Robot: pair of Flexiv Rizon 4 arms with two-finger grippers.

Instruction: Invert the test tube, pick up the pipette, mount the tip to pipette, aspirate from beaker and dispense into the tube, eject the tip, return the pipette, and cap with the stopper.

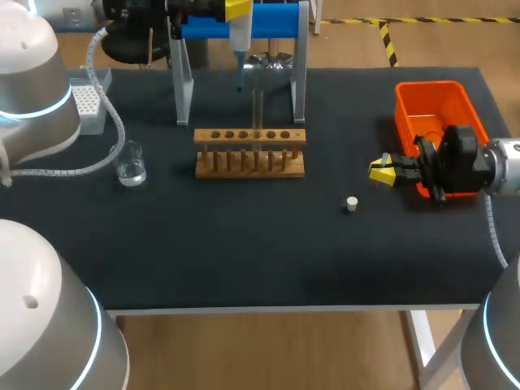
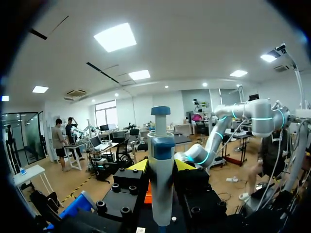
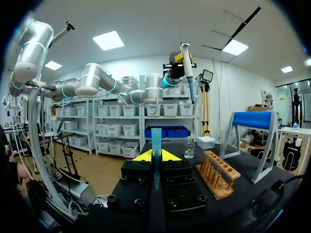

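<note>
The pipette (image 2: 161,194) stands upright, pinched between the 2 yellow fingers of the left gripper (image 2: 161,166). The right gripper (image 3: 156,156) is pressed onto a blue pipette tip (image 3: 156,141), pointed end down.

From above, the left arm holds the pipette high at the table's far edge, in front of the blue-topped stand (image 1: 276,23), with its nozzle pointing down behind the wooden rack (image 1: 250,162). What looks like a clear test tube (image 1: 257,114) stands upright at the rack's middle. The right gripper is held well above the table, just beside the orange bin (image 1: 431,85). The white stopper (image 1: 351,204) lies on the dark table (image 1: 244,252) near it. The beaker (image 1: 130,165) stands well to the left, near the tip box (image 1: 88,101).
</note>
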